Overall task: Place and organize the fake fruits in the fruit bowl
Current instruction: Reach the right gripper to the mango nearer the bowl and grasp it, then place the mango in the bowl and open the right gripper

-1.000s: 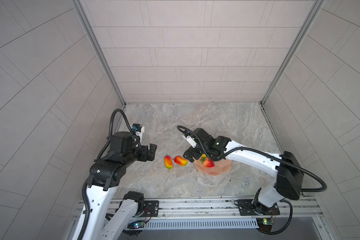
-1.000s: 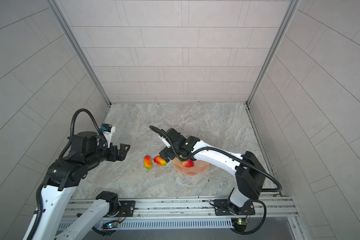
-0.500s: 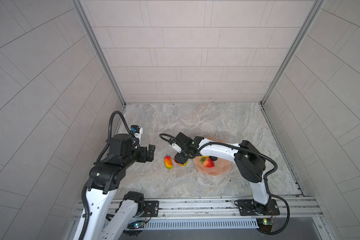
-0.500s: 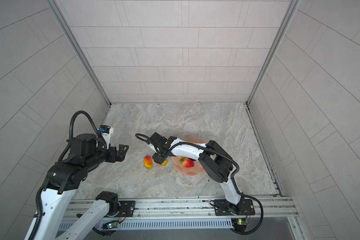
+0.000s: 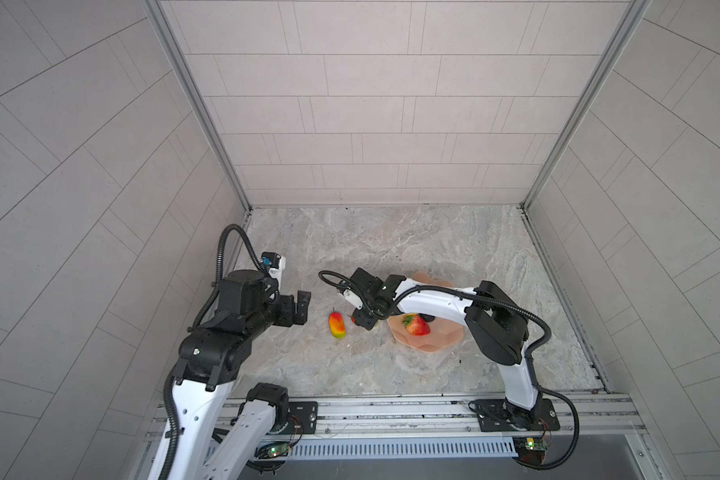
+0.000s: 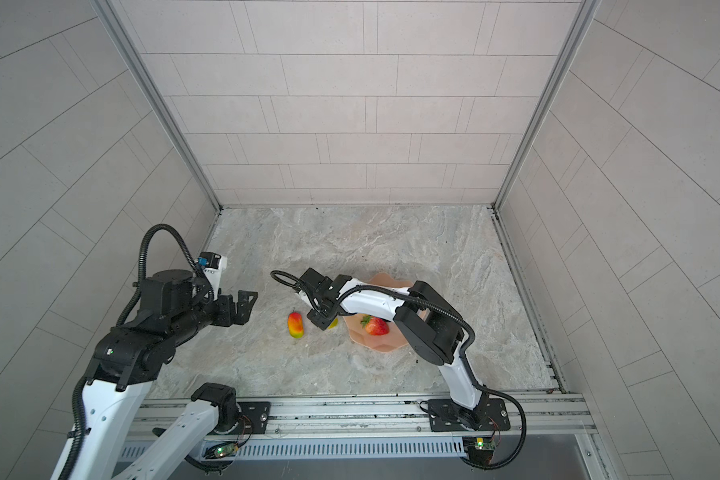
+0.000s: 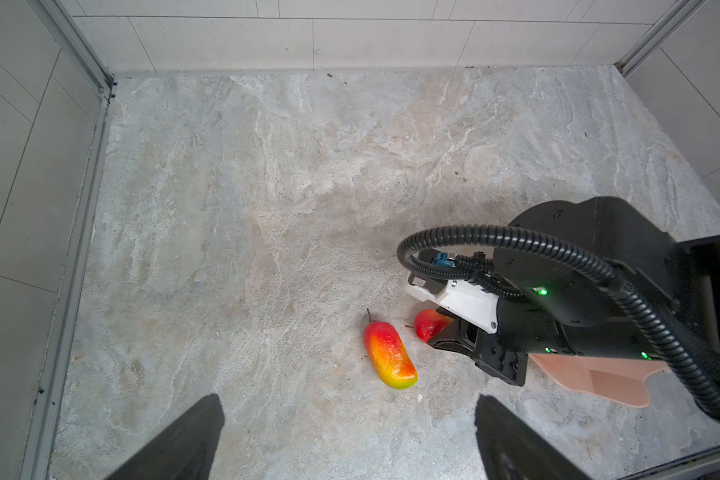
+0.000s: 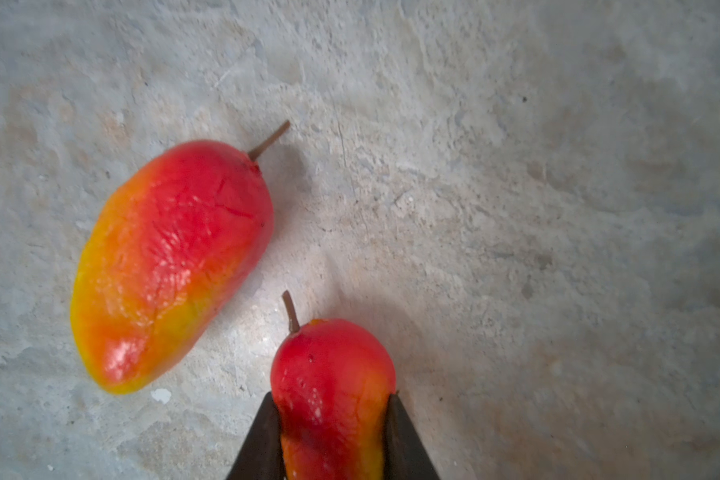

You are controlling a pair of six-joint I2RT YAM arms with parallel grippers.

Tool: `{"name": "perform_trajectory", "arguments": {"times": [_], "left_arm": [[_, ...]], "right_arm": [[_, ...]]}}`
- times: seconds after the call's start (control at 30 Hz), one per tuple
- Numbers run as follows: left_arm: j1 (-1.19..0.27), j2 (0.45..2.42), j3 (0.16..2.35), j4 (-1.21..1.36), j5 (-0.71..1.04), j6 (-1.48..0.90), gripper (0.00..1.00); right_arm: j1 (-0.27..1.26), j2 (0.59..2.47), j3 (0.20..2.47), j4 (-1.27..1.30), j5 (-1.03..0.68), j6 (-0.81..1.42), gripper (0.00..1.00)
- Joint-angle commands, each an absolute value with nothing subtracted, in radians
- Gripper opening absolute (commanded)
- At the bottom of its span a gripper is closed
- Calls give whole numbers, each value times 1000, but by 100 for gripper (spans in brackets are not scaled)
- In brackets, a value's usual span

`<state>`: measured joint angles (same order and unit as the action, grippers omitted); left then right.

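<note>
One marble surface (image 5: 391, 249) carries it all. The pink bowl (image 5: 433, 344) sits just beside the right hand (image 8: 331, 415), which is clamped on a mango (image 8: 333, 365) outside the bowl. The left hand (image 7: 348, 401) hangs with fingers (image 7: 192, 436) apart; the second mango (image 5: 337, 325) lies between both hands. A strawberry (image 5: 416, 327) rests inside the bowl.

Loose mango (image 5: 337, 325) flat on marble (image 5: 391, 249), clamped mango (image 8: 333, 374) just beside it, strawberry (image 5: 416, 326) in scalloped peach-pink bowl (image 5: 429, 347).
</note>
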<state>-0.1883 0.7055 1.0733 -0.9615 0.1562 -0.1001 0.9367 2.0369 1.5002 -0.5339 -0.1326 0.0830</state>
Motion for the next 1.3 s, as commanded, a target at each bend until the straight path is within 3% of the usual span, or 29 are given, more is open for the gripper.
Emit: {"name": "perform_trajectory", "arguments": {"times": [0.0,0.3,0.7,0.87,1.17,1.27], "left_arm": [[-188,730,1102,-957,159,-101,100],[-188,697,1071,-946,163,-108,100],[-189,697,1056,-934,185,-109,100],[-189,714,1058,-928,199,-117,100],[-188,706,1063,-934,192,-120,100],[-188,709,1065,-937,188,-114,100]], "right_arm": [[943,1944,1553,-614,-102,44,18],[920,1680,1493,-653,-16,42,13],[645,1197,964,-587,201,281,13],[542,1191,855,-511,129,298,14],[524,1369,832,-412,101,337,15],[523,1378,837,-409,100,338,25]]}}
